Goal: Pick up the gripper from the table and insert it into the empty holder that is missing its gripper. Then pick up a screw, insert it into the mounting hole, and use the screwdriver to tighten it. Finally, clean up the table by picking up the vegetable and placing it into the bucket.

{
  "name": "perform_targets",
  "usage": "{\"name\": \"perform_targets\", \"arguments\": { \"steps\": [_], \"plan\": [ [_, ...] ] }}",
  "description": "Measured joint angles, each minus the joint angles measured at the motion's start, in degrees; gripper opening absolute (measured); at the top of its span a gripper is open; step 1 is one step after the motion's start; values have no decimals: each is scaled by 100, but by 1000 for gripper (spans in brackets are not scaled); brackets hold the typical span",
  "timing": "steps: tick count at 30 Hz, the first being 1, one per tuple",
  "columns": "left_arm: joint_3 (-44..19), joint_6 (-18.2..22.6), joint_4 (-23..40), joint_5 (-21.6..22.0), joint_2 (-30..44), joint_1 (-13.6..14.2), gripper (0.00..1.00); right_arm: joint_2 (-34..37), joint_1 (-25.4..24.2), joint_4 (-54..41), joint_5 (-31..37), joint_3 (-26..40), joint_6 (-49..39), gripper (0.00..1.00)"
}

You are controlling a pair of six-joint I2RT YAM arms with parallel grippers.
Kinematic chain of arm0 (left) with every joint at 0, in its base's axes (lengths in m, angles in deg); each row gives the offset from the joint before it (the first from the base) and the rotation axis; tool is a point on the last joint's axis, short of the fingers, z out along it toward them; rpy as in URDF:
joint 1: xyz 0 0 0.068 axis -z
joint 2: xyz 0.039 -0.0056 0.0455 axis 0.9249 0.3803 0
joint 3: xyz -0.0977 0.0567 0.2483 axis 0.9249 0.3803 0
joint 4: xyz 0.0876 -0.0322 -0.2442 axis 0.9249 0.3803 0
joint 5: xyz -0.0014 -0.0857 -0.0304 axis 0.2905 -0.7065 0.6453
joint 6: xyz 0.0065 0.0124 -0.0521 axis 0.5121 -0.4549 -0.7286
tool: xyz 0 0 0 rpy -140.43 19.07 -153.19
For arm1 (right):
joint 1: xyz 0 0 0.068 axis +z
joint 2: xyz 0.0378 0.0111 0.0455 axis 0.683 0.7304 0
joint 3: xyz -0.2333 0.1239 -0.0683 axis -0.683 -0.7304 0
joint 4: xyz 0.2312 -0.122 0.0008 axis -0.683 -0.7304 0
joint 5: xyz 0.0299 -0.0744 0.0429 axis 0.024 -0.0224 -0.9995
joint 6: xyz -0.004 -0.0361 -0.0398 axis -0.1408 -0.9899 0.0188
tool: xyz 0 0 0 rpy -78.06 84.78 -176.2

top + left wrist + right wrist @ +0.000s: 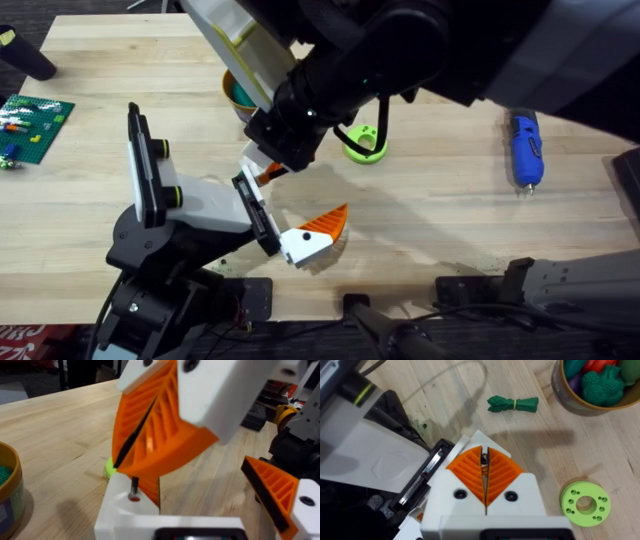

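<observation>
Your right gripper (485, 466) is clamped shut on the screw (133, 488), holding it just above the holder's (200, 205) front end. The screw stands upright, its tip at the mounting hole (134, 498) in the white gripper (122, 512) seated there, so I judge the push goes straight down along the screw. The screwdriver (525, 150) lies well away from the holder, on your right arm's side.

The white holder (205, 205) sits on the black left arm at the near left, the small white-and-orange gripper (262, 170) at its far end. A dark screw (133, 488) stands upright in its hole. The blue screwdriver (525, 150) lies far right; the orange-rimmed bucket (568, 397) holds vegetables, and a green vegetable (513, 404) lies beside it.
</observation>
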Motion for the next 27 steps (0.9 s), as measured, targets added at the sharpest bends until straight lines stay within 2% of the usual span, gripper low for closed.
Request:
{"name": "perform_targets", "arguments": {
  "steps": [14, 21, 27],
  "plan": [
    [0, -35, -2, 0, 1, 0, 986, -29, 0, -4, -12, 0, 1, 12],
    [0, -35, -2, 0, 1, 0, 986, -72, 0, -1, -337, 0, -17, 12],
    [0, -35, -2, 0, 1, 0, 986, -72, -1, -6, -207, 0, -21, 12]
  ]
}}
